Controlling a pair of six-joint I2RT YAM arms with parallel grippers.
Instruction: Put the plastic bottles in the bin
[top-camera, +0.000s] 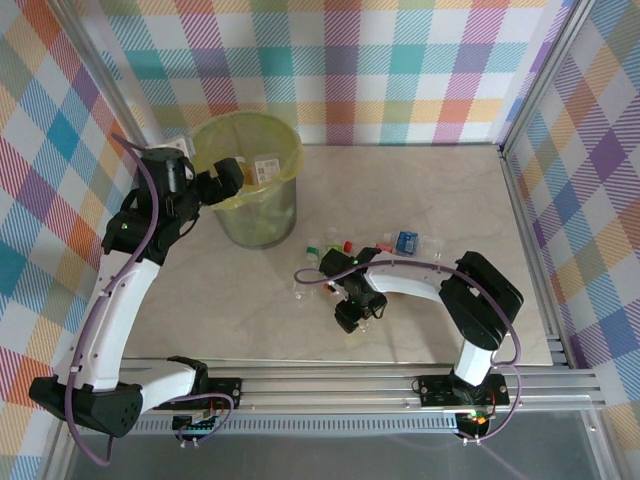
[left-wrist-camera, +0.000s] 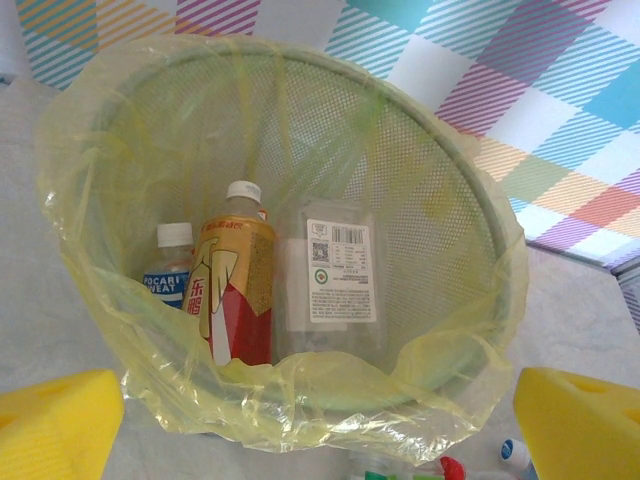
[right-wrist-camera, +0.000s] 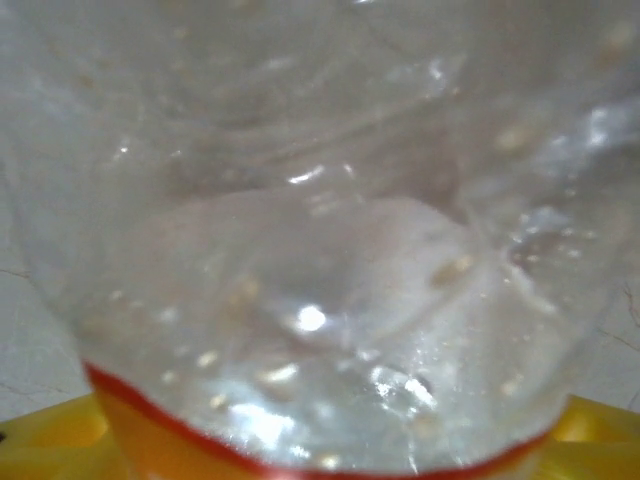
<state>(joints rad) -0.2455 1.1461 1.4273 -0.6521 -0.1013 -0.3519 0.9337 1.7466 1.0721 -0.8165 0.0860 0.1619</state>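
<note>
Far left, the left gripper (top-camera: 226, 176) hangs empty, jaws wide, over the round translucent bin lined in yellow-green plastic (top-camera: 290, 150), with labelled plastic bottles (left-wrist-camera: 238, 290) inside. Mid-table, the right gripper (top-camera: 351, 320) straddles a crushed clear bottle (right-wrist-camera: 300, 250) for pickup; whether its jaws grip, I cannot tell.

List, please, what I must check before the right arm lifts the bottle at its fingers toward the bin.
1. Clear crushed plastic bottle with red band between right fingers: ok.
2. Grip firm enough to lift: cannot tell.
3. Left fingers open: ok.
4. Mouth of round bin with yellow-green bag free: not ok, left fingers hang over it.
5. Room inside bin: ok.
</note>
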